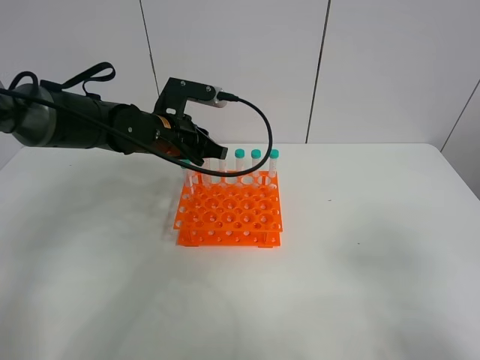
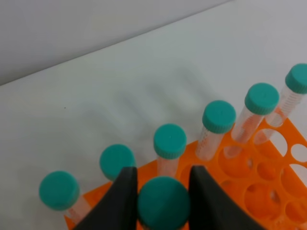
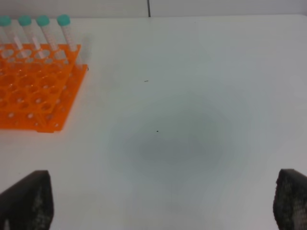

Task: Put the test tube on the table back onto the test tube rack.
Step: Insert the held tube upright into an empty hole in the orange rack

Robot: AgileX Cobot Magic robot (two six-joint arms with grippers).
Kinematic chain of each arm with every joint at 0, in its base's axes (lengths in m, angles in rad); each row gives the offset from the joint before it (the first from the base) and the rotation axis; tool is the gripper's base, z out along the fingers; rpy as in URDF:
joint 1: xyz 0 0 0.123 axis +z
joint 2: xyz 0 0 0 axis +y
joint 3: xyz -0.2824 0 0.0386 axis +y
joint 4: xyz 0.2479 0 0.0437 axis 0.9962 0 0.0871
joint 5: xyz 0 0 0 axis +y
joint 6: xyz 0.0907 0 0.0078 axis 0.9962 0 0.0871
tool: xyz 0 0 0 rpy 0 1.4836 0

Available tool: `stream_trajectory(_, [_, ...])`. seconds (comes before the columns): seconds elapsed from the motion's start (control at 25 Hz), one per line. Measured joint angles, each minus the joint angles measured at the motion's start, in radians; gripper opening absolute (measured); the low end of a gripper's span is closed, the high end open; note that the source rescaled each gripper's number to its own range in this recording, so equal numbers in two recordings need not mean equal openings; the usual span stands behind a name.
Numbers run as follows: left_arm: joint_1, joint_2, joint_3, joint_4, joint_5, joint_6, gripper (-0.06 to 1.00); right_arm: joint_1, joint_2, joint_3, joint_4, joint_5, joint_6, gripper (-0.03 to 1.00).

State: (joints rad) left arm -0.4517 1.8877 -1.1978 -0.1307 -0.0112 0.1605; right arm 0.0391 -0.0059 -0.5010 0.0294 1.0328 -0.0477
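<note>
My left gripper (image 1: 202, 155) hangs over the back left of the orange test tube rack (image 1: 229, 211). In the left wrist view its two black fingers (image 2: 125, 199) are closed on the teal cap of an upright test tube (image 2: 163, 203); the tube's lower part is hidden, so I cannot tell how deep it sits. Several identical tubes (image 2: 218, 117) stand in the rack's (image 2: 268, 177) back row just beyond it. My right gripper (image 3: 158, 206) is open and empty above the white table (image 3: 192, 120), far from the rack (image 3: 33, 91). It is out of the exterior high view.
Three capped tubes (image 1: 256, 163) show in the back row right of the left gripper. The left arm and its cable (image 1: 259, 120) stretch in from the left. A grey panelled wall (image 1: 240, 60) stands behind the table (image 1: 360, 262).
</note>
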Motion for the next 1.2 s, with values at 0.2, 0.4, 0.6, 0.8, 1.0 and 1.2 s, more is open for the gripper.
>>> stream_trajectory(0.2, [0.000,0.001,0.000,0.000,-0.006,0.017,0.00,0.000,0.000,0.000,0.000,0.000,0.000,1.00])
stream_trajectory(0.4, [0.000,0.001,0.000,0.000,-0.015,0.023,0.00,0.000,0.000,0.000,0.000,0.000,0.000,1.00])
stream_trajectory(0.6, [0.000,0.004,0.000,0.000,-0.018,0.023,0.00,0.000,0.000,0.000,0.000,0.000,0.000,1.00])
stream_trajectory(0.8, [0.000,0.030,0.000,0.000,-0.017,0.025,0.00,0.000,0.000,0.000,0.000,0.000,0.000,1.00])
stream_trajectory(1.0, [0.000,0.031,0.000,0.000,-0.017,0.026,0.00,0.000,0.000,0.000,0.000,0.000,0.000,1.00])
stream_trajectory(1.2, [0.000,0.032,0.000,0.000,-0.023,0.026,0.00,0.000,0.000,0.000,0.000,0.000,0.000,1.00])
